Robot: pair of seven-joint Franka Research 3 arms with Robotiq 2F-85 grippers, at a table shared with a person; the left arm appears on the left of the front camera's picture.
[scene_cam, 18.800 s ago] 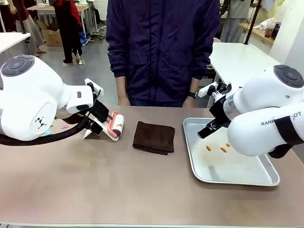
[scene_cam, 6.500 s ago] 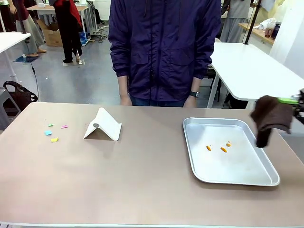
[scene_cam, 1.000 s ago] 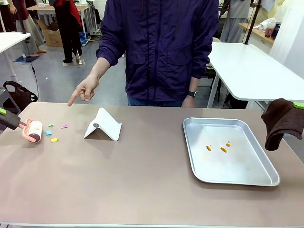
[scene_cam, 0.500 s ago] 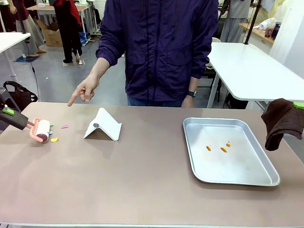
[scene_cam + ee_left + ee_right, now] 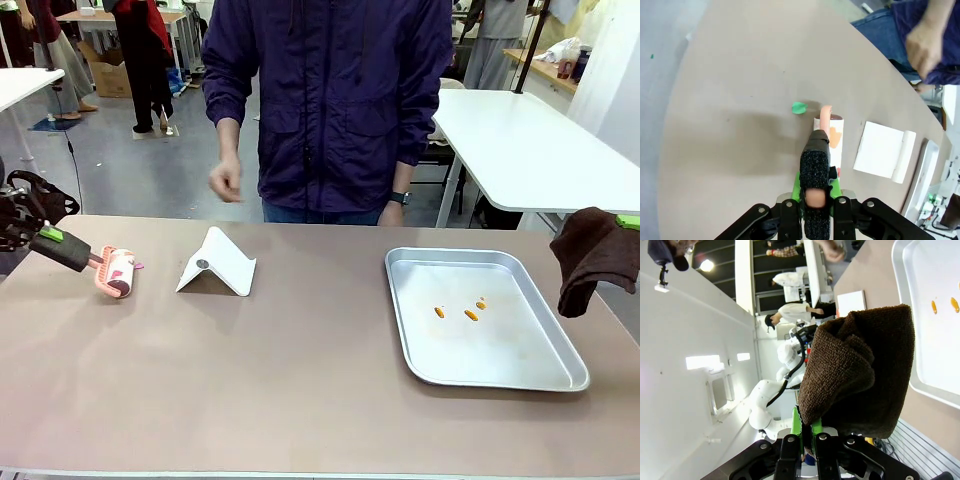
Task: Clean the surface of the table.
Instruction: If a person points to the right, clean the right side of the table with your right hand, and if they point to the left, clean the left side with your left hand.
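The brownish table spans the front view. At its left end my left gripper is shut on the handle of a pink lint roller, whose head rests on the tabletop with coloured scraps stuck to it. In the left wrist view the left gripper clamps the handle, the lint roller lies ahead, and a green paper scrap sits just beside it. My right gripper hangs off the table's right end, shut on a dark brown cloth; the right wrist view shows the brown cloth bunched above the right gripper.
A folded white stand sits right of the roller. A silver tray holding three orange bits lies at the right. A person in a dark jacket stands at the far side, one hand raised above the edge.
My left gripper has pushed the lint roller rightward across the spot where the paper scraps lay. The person's pointing hand has pulled back. The right arm has picked up the cloth.
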